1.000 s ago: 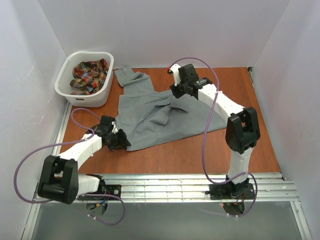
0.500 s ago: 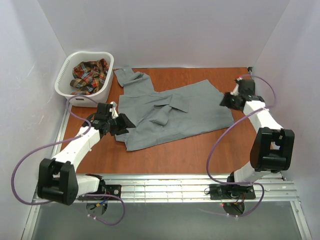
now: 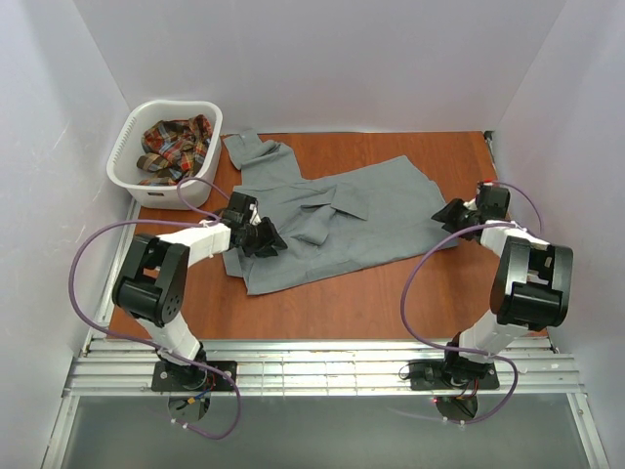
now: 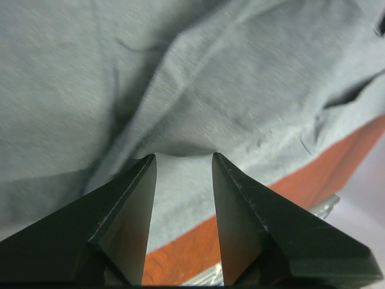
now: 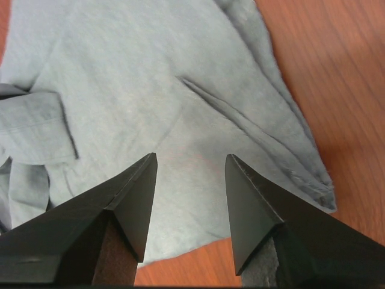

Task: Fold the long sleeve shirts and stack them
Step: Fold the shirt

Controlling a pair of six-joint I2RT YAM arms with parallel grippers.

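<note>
Your grey shirt [image 3: 337,220] lies opened out across the middle of the worktop [image 3: 391,293], rumpled rather than flat. One narrow part runs off toward the back left and ends just beside the white basket [image 3: 132,181]. The plaid shirt [image 3: 174,147] sits bunched inside that basket, apart from both arms.

Your left pincer [image 3: 271,237] is down at the grey shirt's left edge, on the near side of the basket. On the left wrist camera its two dark fingers [image 4: 129,211] stand apart, tips low over grey cloth, and a soft ridge of fabric rises just beyond them. Cloth shows through the gap, but you have nothing pinched there that I can see. A strip of red-brown worktop peeks out past the shirt's edge at the lower right of that view.

Your right pincer [image 3: 451,215] is over at the shirt's right end, its arm coming in along the right side of the worktop. On the right wrist camera the fingers [image 5: 129,205] are parted too, above the cloth with clear space between them and nothing gripped. The fabric is doubled over at the left of that view, a long crease runs diagonally across it, and the shirt's edge meets bare wood on the right.
</note>
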